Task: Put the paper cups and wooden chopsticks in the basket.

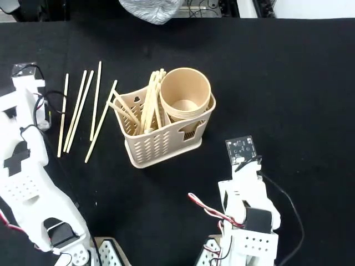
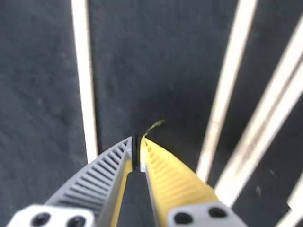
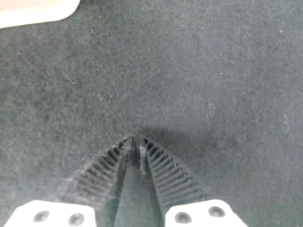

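Note:
A cream slotted basket (image 1: 158, 145) stands mid-table. Stacked paper cups (image 1: 184, 94) fill its right half and a bundle of wooden chopsticks (image 1: 148, 102) leans in its left half. Several loose chopsticks (image 1: 77, 113) lie on the black cloth to the basket's left. My left gripper (image 2: 137, 140) is nearly shut on a small thin strand, low over the cloth between one chopstick (image 2: 84, 80) and others (image 2: 227, 90). My right gripper (image 3: 136, 140) is shut and holds nothing, over bare cloth in front of the basket, whose corner (image 3: 38, 12) shows nearby.
The left arm (image 1: 25, 138) stands along the table's left edge beside the loose chopsticks. The right arm (image 1: 244, 188) sits at the front right. A grey crumpled object (image 1: 150, 8) lies at the far edge. Black cloth stretches to the right of the basket.

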{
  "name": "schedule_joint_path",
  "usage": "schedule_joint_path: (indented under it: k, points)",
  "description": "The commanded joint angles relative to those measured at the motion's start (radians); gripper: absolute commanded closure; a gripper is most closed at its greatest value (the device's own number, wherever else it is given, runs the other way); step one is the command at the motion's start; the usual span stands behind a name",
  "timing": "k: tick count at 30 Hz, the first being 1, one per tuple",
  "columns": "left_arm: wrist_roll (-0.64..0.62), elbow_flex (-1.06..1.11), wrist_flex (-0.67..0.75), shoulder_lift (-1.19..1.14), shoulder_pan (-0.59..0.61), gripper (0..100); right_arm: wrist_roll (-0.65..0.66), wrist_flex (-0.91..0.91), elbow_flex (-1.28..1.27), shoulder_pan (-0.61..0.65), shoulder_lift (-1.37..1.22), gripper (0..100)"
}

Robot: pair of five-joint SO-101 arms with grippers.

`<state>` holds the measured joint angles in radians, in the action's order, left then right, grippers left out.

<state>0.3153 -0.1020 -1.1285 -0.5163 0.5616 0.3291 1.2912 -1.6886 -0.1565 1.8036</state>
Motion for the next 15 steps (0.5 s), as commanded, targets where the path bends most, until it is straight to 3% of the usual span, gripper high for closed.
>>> schedule_joint_path:
  k: [1,9,15]
  points:
    - [0.000,-0.128,-0.149,0.015,-0.039,97,0.006,0.005,0.004,0.011,0.070,98.5]
    - [-0.071,-0.223,-0.334,0.049,-0.062,97,0.006,0.005,0.004,0.011,0.070,98.5]
    - [-0.068,-0.197,-0.345,0.245,-0.056,97,0.006,0.005,0.004,0.011,0.070,98.5]
